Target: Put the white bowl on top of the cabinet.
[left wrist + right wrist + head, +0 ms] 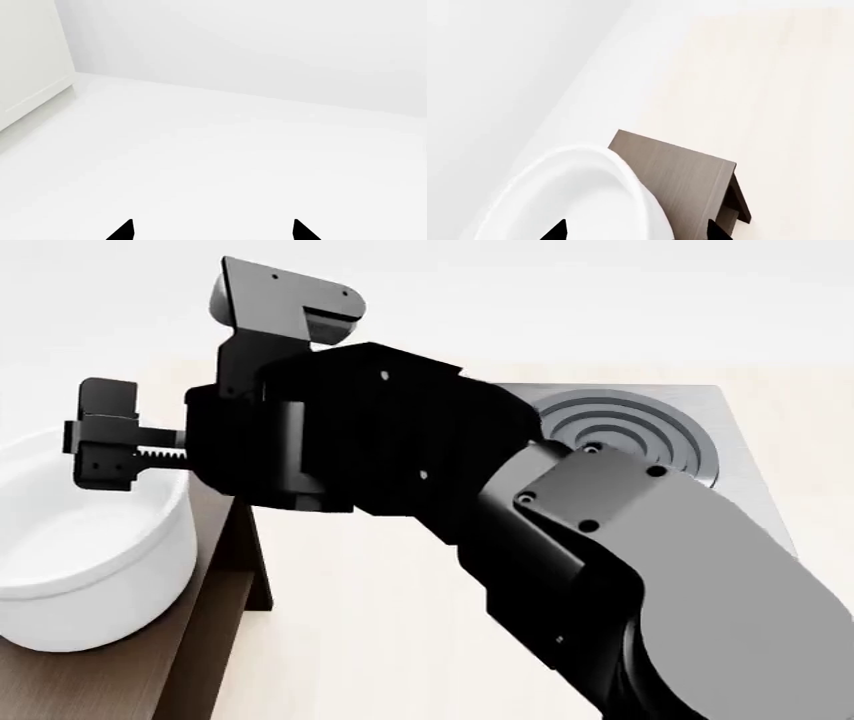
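Observation:
The white bowl (80, 550) stands upright on the flat top of the dark brown cabinet (220, 620) at the left edge of the head view. My right arm reaches across to it, and the right gripper (107, 440) hangs at the bowl's near rim. In the right wrist view the bowl (580, 200) fills the lower left, with the cabinet (680, 175) beside and under it. The right gripper (637, 231) is open, one fingertip over the bowl's inside and the other over the cabinet, so the bowl's wall lies between them. The left gripper (213, 232) is open and empty over a plain white surface.
A grey square stove plate (654, 430) with rings lies on the light wood tabletop (374, 620) behind my right arm. The arm hides much of the middle of the head view. A white cupboard (30, 60) shows in the left wrist view.

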You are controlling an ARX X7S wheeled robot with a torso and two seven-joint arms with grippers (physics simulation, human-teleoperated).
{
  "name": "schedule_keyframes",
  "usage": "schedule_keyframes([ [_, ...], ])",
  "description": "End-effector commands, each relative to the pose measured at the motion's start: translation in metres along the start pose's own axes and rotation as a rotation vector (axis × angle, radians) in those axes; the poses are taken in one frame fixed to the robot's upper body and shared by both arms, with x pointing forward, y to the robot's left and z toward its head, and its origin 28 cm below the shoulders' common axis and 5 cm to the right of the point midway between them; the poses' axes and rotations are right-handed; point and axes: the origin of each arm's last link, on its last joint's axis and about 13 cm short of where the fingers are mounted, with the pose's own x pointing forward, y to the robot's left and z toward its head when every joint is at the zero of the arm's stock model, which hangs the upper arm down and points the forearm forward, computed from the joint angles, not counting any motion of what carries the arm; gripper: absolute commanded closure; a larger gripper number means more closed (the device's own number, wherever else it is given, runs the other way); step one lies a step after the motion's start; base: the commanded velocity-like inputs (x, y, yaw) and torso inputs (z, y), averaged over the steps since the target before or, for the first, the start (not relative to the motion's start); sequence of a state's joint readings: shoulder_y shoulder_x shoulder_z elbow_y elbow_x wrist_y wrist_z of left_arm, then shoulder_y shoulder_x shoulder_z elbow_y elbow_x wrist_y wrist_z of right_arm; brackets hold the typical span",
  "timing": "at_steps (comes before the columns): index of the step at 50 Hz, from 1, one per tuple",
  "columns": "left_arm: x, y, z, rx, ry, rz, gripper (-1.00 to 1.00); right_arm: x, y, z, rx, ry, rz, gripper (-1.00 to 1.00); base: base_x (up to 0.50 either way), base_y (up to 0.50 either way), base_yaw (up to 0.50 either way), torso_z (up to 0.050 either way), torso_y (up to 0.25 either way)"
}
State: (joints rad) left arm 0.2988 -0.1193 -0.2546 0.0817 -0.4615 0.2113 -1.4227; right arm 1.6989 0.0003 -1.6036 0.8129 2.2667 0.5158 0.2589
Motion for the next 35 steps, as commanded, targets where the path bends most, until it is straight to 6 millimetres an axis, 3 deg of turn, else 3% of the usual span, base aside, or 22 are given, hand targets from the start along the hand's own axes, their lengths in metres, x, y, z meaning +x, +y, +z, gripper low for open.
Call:
schedule_keyframes([
  [1, 0.0, 0.0, 0.0, 0.0, -0.001, 0.001, -1.0, -0.007, 0.012, 0.011, -0.051, -0.059, 0.007, -1.0, 0.0, 0.0, 0.0, 0.0, 0.0],
  [8, -0.001, 0.0, 0.001, 0.001, -0.002, 0.0, -1.0, -0.019, 0.013, 0.015, -0.06, -0.106, 0.009, -1.0, 0.0, 0.0, 0.0, 0.0, 0.0],
  [35, 0.0, 0.0, -0.001, 0.002, 0.004, -0.006, -1.0, -0.101, 0.02, 0.014, -0.194, -0.39, -0.08, -1.0, 0.0, 0.0, 0.0, 0.0, 0.0],
])
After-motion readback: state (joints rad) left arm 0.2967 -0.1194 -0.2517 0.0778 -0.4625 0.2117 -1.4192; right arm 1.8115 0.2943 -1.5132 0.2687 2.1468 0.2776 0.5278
